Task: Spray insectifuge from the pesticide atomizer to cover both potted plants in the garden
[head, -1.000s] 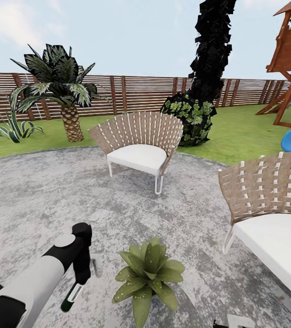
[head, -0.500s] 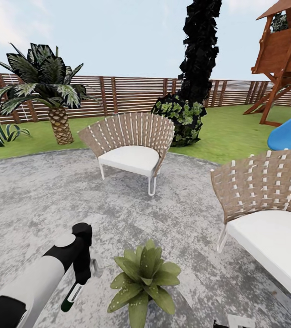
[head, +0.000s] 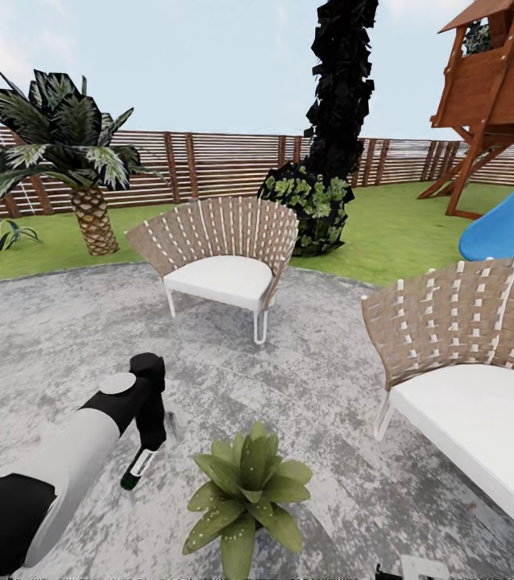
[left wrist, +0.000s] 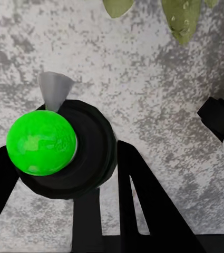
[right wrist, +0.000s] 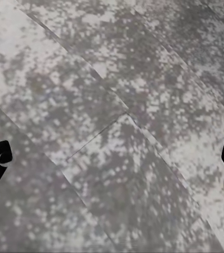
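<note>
My left gripper [head: 153, 435] is shut on the pesticide atomizer [head: 139, 466], a small dark bottle hanging low over the speckled patio [head: 64, 338]. It hangs just left of a potted plant [head: 245, 493], a low rosette of pointed green leaves, and clear of it. In the left wrist view the atomizer [left wrist: 64, 153] is a dark round body with a bright green end between my left gripper's [left wrist: 69, 182] black fingers. Leaf tips of the plant [left wrist: 181, 18] hang at that picture's edge. My right gripper [right wrist: 112, 153] is open over bare patio stone, fingertips far apart.
One woven chair with a white seat [head: 225, 258] stands mid-patio and another [head: 466, 362] close on the right. Beyond are lawn, a palm [head: 64, 153], a dark bush [head: 309, 201], a slat fence [head: 209, 165], a wooden play tower [head: 491, 89] and a blue slide [head: 507, 225].
The whole picture has slid left, so the camera has turned right. My left arm has lifted the atomizer a little higher beside the plant.
</note>
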